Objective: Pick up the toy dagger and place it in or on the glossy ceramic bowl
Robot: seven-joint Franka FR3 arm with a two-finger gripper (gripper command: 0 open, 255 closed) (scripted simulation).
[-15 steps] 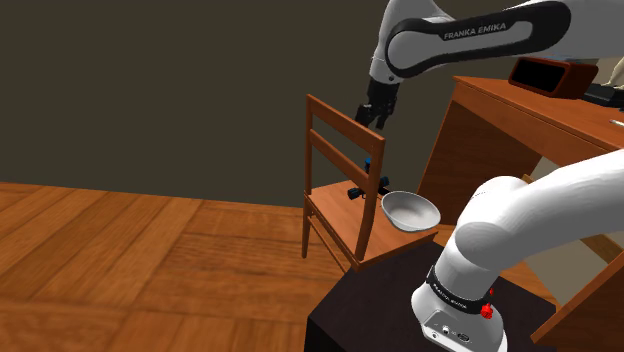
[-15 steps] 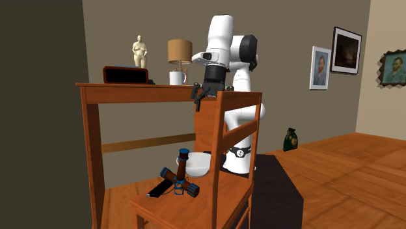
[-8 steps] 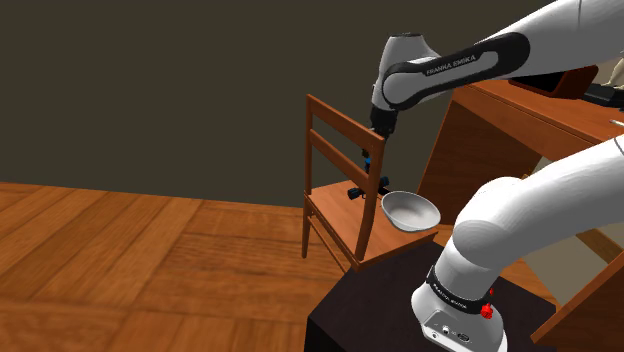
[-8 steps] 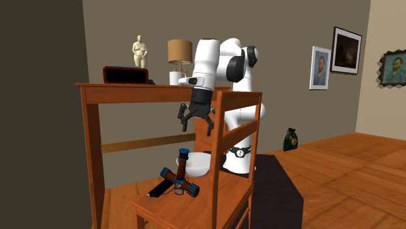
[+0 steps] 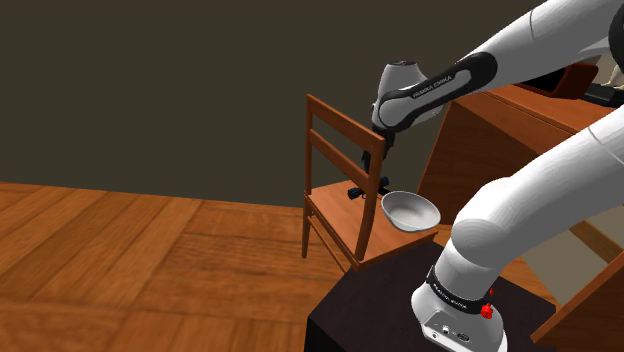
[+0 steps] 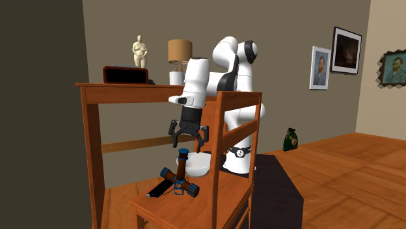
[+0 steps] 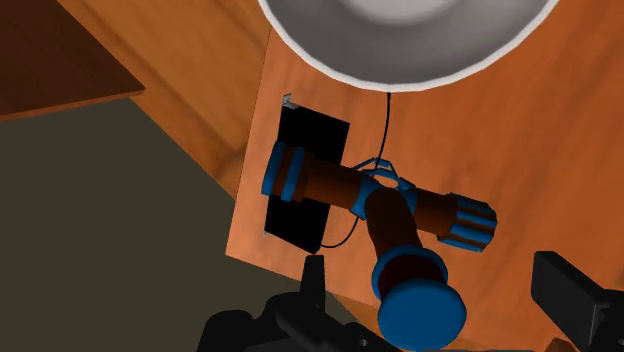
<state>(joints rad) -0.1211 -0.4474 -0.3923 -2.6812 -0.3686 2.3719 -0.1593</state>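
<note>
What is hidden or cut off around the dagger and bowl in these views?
- Shoulder view: the toy dagger is mostly hidden behind the chair back.
- Wrist view: the bowl is cut off by the picture's edge, so its full rim is unseen.
- Second exterior view: the bowl is partly covered by the toy dagger's upright handle and a chair post.

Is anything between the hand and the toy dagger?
No. In the second exterior view the open hand hangs above the toy dagger, with only air between them.

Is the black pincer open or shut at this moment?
Open. In the wrist view the black pincer's two fingers stand apart, with the round blue end of the blue-and-brown toy dagger between them, touching neither.
</note>
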